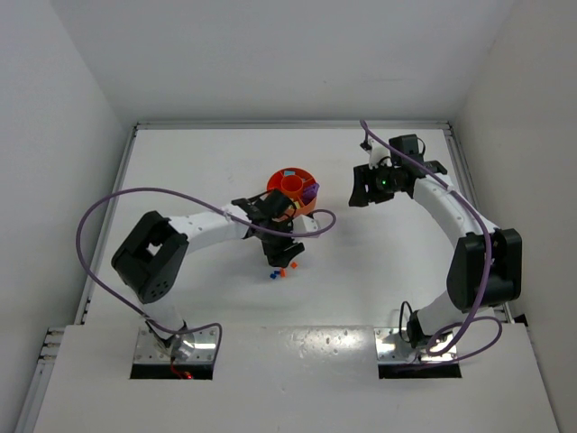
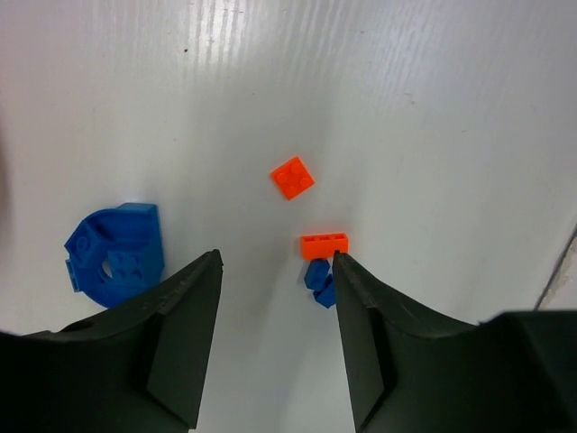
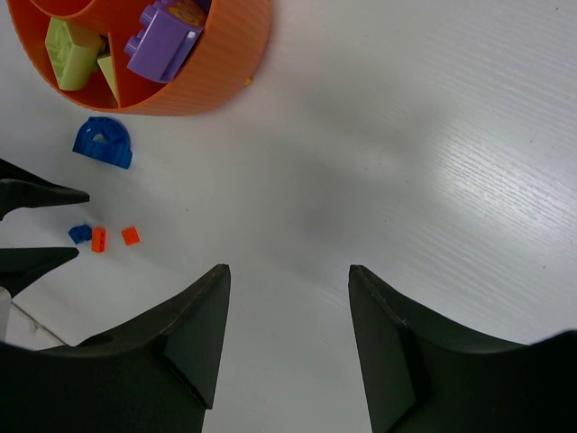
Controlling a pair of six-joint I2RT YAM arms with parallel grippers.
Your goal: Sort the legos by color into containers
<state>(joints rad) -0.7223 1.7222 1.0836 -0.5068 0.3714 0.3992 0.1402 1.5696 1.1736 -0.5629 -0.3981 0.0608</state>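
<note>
Still loose on the table (image 2: pixel 406 108), on the arm-base side of the orange tray (image 3: pixel 225 63): orange rectangular brick (image 2: pixel 325 244), orange square brick (image 2: pixel 293 177), small blue brick (image 2: pixel 319 283), blue rounded piece (image 2: pixel 115 253). The rectangular brick sits off-centre under the left hand (image 2: pixel 277 262), at the right-of-view edge of the gap, long axis across it. Left hand is spread and empty. Right hand (image 3: pixel 287 271) is spread and empty, well apart. Left is nearer.

Your top view looks down on the whole counter (image 1: pixel 198 162) from high behind. Both wrist views face down (the left much closer), sharing the square orange brick (image 2: pixel 293 177).
</note>
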